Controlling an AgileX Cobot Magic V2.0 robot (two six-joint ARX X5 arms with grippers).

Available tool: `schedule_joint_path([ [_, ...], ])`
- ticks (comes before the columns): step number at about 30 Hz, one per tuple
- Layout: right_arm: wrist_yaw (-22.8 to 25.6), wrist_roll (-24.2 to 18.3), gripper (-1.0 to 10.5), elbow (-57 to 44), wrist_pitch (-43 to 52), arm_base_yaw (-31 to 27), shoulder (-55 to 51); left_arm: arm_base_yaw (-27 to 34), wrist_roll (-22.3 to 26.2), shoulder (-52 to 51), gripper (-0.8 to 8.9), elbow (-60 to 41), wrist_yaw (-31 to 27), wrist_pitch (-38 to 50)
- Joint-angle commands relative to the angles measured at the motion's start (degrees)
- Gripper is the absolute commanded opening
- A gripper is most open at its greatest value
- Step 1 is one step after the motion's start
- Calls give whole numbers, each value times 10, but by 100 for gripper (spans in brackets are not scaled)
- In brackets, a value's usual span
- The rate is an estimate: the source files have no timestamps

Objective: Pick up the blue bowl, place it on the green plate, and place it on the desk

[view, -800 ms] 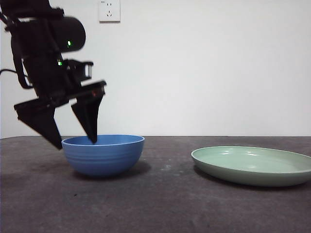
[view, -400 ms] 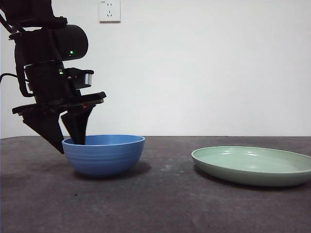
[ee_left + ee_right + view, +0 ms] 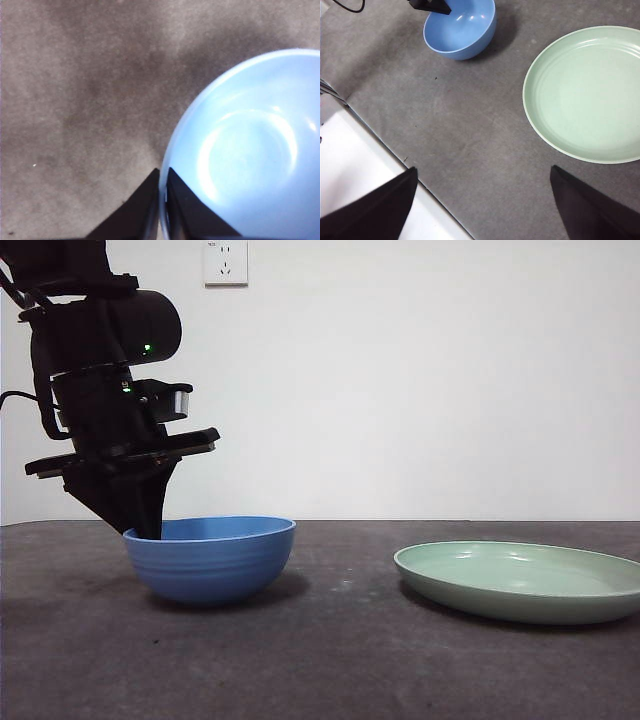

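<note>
Grasp step: left gripper clamped on blue bowl rim, bowl on desk; right gripper jaws apart, waiting; next likely lift toward green plate.

The front camera sits low, about level with the desk, and looks straight across it at a white wall, with the blue bowl near and large and the green plate off to its side. The left wrist camera looks straight down from very close above the bowl's rim. The right wrist camera looks down from higher up, well back from the bowl, and shares bowl, plate and desk with the front view.
</note>
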Motion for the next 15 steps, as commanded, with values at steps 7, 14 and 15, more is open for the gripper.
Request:
schedule_joint_path([
  [7, -1, 2, 425, 10, 5, 3, 3, -12, -17, -52, 16, 24, 17, -3],
  [14, -1, 2, 425, 10, 5, 3, 2, -62, -31, -86, 16, 72, 64, -32],
  [15, 0, 3, 425, 10, 5, 3, 2, -71, -32, -86, 16, 79, 63, -31],
])
